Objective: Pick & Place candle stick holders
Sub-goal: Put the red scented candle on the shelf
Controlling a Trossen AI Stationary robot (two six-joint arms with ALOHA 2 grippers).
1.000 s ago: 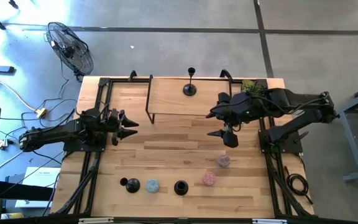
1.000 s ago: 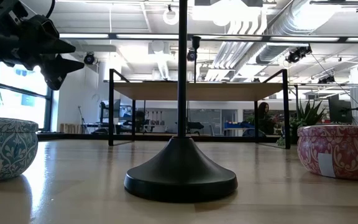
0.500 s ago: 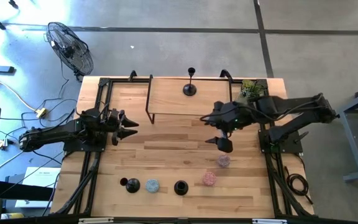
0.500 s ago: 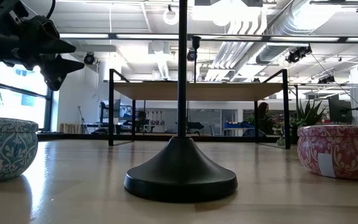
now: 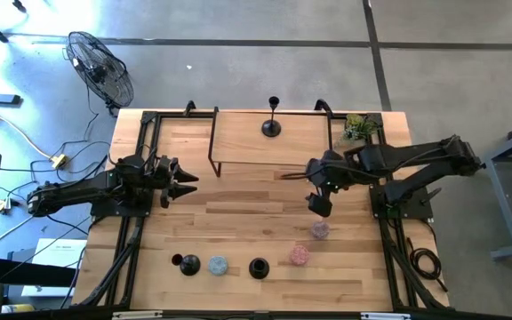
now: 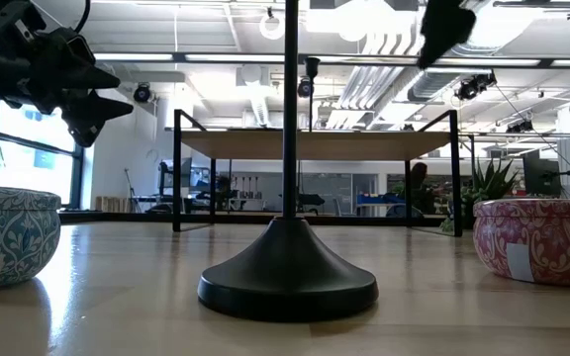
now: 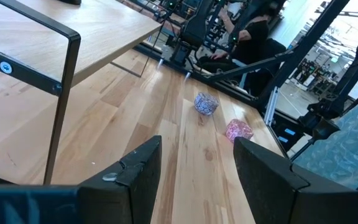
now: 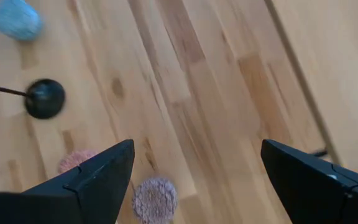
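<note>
Right end effector (image 5: 318,204) now nearer front.

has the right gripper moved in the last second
Yes. In the high view the right gripper has moved toward the table's front, closer to the purple candle.

Bright, even overhead light; ceiling lamps (image 6: 271,25) glare at 12 o'clock in the low view; the right wrist view is motion-blurred.

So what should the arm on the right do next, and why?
Probably lower to the purple candle and grasp it. The right gripper is open and empty, above bare wood, and that candle stands on the table while a holder is already on the shelf.
</note>
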